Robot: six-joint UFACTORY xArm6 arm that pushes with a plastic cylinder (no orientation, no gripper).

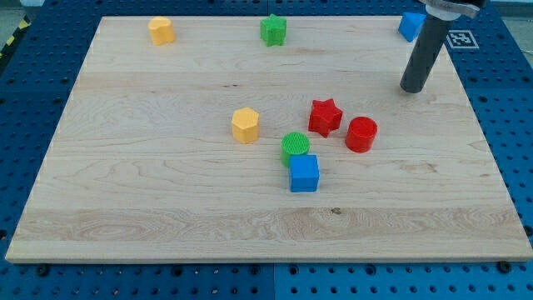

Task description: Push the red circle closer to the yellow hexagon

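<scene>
The red circle [361,133] lies right of the board's middle. The red star [326,117] sits just to its left, and the yellow hexagon [246,124] lies further left, near the centre. My tip [411,88] rests on the board above and to the right of the red circle, well apart from it, touching no block.
A green circle [295,147] and a blue cube [304,173] touch below the red star. A second yellow block [161,30] and a green star [272,29] sit near the view's top. A blue block [409,24] lies at the top right, behind the rod.
</scene>
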